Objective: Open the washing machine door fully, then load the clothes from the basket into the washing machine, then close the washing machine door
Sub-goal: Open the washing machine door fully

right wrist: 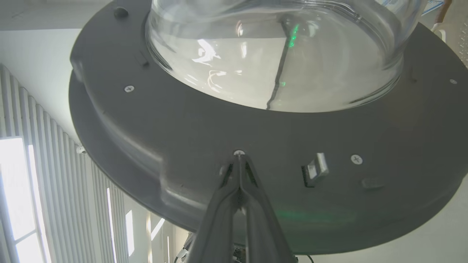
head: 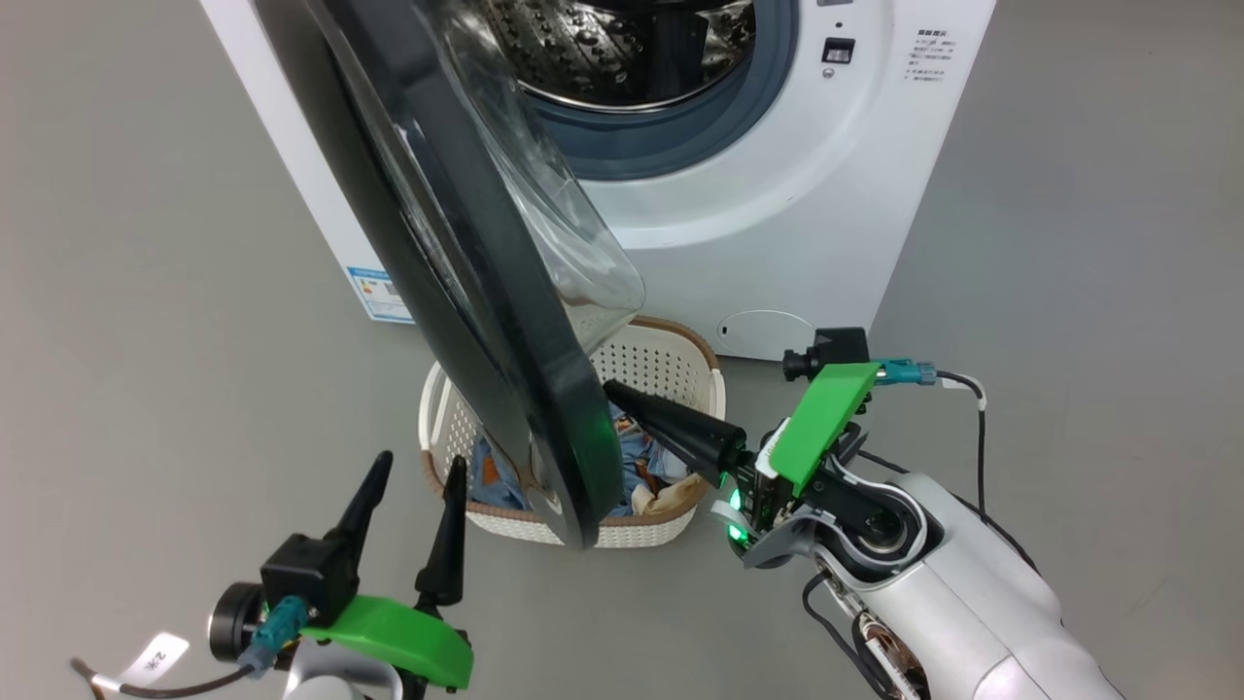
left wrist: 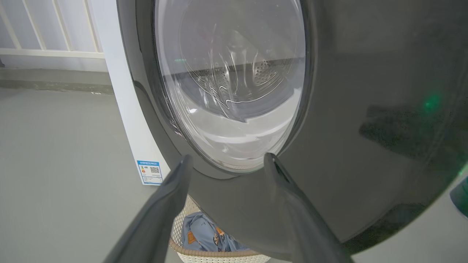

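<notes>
Hanging partly open, the washing machine door [head: 466,253] swings out from the white washing machine [head: 777,243] at twelve o'clock in the head view. Its black rim runs down to the picture's centre and its glass bowl [head: 573,233] bulges toward the machine. Behind it the steel drum [head: 622,49] and grey gasket [head: 680,136] lie exposed. The right gripper [head: 614,391] comes in from five o'clock, its two dark fingers pressed together with nothing between them. In the right wrist view their tips meet the door's inner face just beside a screw [right wrist: 238,152], with the latch [right wrist: 314,170] near at three o'clock of them. The left gripper [head: 420,461] sits at seven o'clock, fingers spread wide apart and holding nothing, pointing at the door's outer face. In the left wrist view the tips stand before the lower rim, and whether they touch it cannot be told. The basket [head: 671,360] stands on the grey floor [head: 146,340] directly below the door's lower edge, just in front of the machine, partly hidden by the rim. The clothes [head: 646,462], blue with orange figures and a cream piece, lie inside the basket. A blue label sticker [head: 381,292] shows on the machine's side at ten o'clock of the basket.
</notes>
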Motion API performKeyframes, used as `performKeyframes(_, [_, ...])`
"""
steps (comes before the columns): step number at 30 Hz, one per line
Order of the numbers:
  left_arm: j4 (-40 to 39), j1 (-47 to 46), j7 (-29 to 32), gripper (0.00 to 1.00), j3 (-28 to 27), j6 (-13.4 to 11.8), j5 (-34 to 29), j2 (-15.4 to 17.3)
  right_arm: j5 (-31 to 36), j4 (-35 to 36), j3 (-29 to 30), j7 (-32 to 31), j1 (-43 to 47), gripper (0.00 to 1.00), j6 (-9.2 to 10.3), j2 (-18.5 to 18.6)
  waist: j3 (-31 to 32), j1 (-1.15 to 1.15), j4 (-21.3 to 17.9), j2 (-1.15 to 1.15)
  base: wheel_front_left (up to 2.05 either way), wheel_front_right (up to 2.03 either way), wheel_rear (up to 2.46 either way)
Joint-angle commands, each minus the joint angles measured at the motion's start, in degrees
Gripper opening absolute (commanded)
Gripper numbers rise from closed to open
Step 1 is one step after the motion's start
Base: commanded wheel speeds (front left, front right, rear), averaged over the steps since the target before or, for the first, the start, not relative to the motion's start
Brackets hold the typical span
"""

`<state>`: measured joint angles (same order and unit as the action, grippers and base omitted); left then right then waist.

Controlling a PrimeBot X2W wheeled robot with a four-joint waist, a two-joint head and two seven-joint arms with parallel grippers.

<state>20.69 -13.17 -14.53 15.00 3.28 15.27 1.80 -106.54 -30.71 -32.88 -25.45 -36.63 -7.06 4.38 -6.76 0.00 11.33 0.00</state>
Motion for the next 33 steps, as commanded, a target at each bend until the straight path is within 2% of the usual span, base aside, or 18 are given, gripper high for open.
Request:
performKeyframes(1, [-1.05,-0.38,-0.47,1.0,-1.92,0.13,-0.55,1.08,-0.12,1.99,0.17,1.03,0.96,0.0,-0.43,-1.38,0.29,0.0,-0.3,0.0,0.0,0.0,0.0])
performKeyframes(12, [-0.8,0.07,-0.47,1.0,-2.68,0.23,-0.72,1.08,-0.26,9.29,9.59,9.58,8.12,0.0,-0.43,2.04,1.52,0.0,-2.28,0.0,0.0,0.0,0.0])
performKeyframes(14, [-0.79,0.14,-0.47,1.0,-2.81,0.26,-0.83,1.08,0.4,11.3,11.01,11.09,9.82,0.28,-0.43,2.6,1.63,0.0,-2.71,0.0,0.0,0.0,0.0])
performKeyframes(15, [-0.79,0.14,-0.47,1.0,-2.81,0.26,-0.83,1.08,0.4,11.3,11.01,11.09,9.82,0.28,-0.43,2.6,1.63,0.0,-2.71,0.0,0.0,0.0,0.0])
performKeyframes(16, [-0.69,0.18,-0.47,1.0,-2.86,0.33,-0.91,1.08,1.46,13.13,12.26,12.79,11.67,0.77,-0.43,3.24,1.83,0.0,-3.07,0.0,0.0,0.0,0.0])
performKeyframes(17, [-0.69,0.18,-0.47,1.0,-2.86,0.33,-0.91,1.08,1.46,13.13,12.26,12.79,11.67,0.77,-0.43,3.24,1.83,0.0,-3.07,0.0,0.0,0.0,0.0])
performKeyframes(18, [-0.64,0.19,-0.47,1.0,-2.92,0.33,-0.96,1.08,1.92,14.01,12.84,13.58,12.62,1.0,-0.43,3.45,1.92,0.0,-3.27,0.0,0.0,0.0,0.0])
performKeyframes(26, [-0.37,0.73,-0.47,1.0,-3.43,0.42,-1.38,1.08,7.46,18.15,15.69,20.56,19.76,1.0,-0.43,5.26,2.78,0.0,-4.93,0.0,0.0,0.0,0.0])
performKeyframes(29, [-0.38,0.8,-0.47,1.0,-3.89,0.49,-1.61,1.08,12.42,18.76,15.78,24.71,21.29,1.0,-0.43,6.6,2.78,0.0,-5.48,0.0,0.0,0.0,0.0])
performKeyframes(33, [-0.39,1.0,-0.47,1.0,-4.61,0.67,-1.8,1.09,22.23,17.83,15.4,31.95,22.89,1.0,-0.43,9.54,2.92,0.0,-6.2,0.0,0.0,0.0,0.0])
